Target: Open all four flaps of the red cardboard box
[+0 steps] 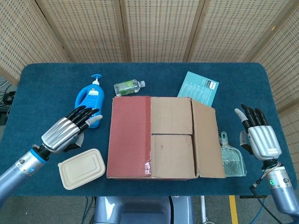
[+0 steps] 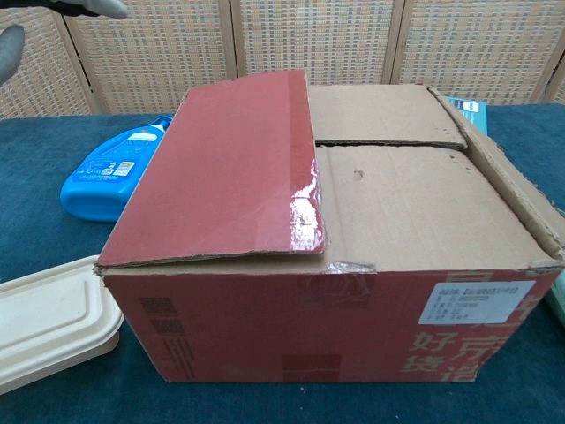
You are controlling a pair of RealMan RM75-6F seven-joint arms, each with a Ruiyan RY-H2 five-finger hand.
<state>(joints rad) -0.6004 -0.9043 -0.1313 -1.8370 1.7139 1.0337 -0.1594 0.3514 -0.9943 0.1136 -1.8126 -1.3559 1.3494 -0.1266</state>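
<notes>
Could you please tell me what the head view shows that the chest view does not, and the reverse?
Only the head view shows the right hand and the small clear bottle. Only the chest view shows the box's front wall with its white label. Both show the red cardboard box, blue detergent bottle, beige lidded container and left hand.

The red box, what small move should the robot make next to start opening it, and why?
Probably bring the left hand on toward the red flap and hook its fingers under the taped edge. That flap lies shut on the box, and this hand is open beside it, holding nothing.
</notes>
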